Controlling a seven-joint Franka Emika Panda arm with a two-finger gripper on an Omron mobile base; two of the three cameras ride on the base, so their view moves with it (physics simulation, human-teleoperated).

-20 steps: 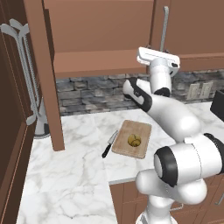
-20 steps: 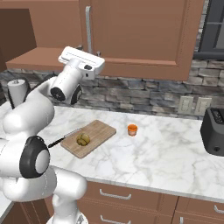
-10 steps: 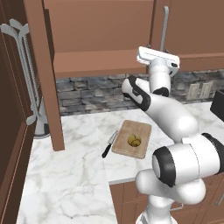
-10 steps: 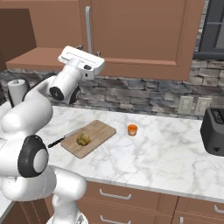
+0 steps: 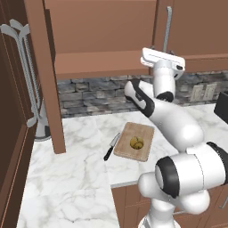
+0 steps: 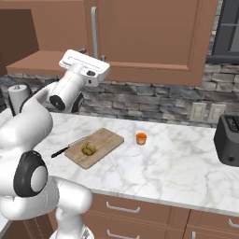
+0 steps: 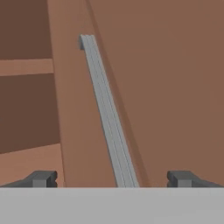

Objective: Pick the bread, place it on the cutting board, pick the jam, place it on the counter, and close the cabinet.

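1. Pointing at the cabinet, the claw has its two tips spread wide with nothing between them.
2. A long silver handle on the cabinet door runs up between the two tips in the hand view.
3. In the left base view the hand is up high, close to the cabinet front and near the handle.
4. One cabinet door on the left stands open.
5. The bread sits on the cutting board.
6. A black-handled knife lies just beside the board.
7. The jam stands on the white counter, near the board but not touching it.
8. A dark toaster sits far to the right.
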